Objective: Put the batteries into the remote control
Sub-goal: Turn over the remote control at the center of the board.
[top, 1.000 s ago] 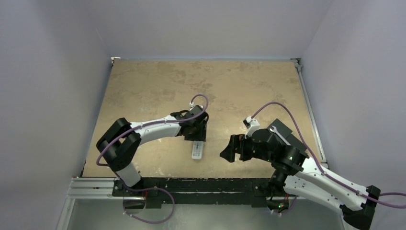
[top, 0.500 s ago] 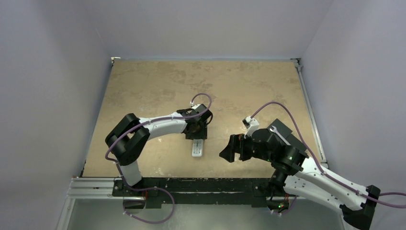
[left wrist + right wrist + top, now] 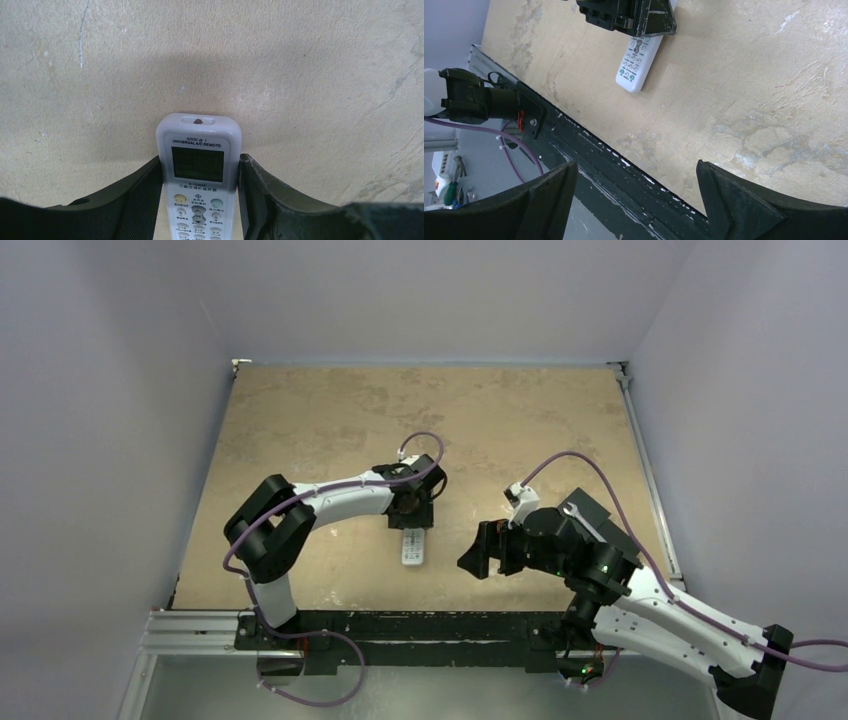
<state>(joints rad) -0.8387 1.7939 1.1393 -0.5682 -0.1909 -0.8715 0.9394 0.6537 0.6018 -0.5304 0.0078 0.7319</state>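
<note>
- The tan counter [image 3: 330,420] carried the scene, with both arm bases along its near edge.
- The right gripper [image 3: 480,552] hung right of the remote, well apart from it, jaws spread wide and holding nothing.
- The left gripper [image 3: 412,522] clamped the remote's screen end, 1 finger [image 3: 145,195] against each long side.
- The remote control [image 3: 413,551] lay buttons-up on the counter, near its middle and toward the near edge.

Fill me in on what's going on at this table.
The left gripper is closed on the sides of the white remote control, which lies face up on the table, screen and buttons showing. The right gripper hangs open off to the side, holding nothing. No batteries show in any view.
</note>
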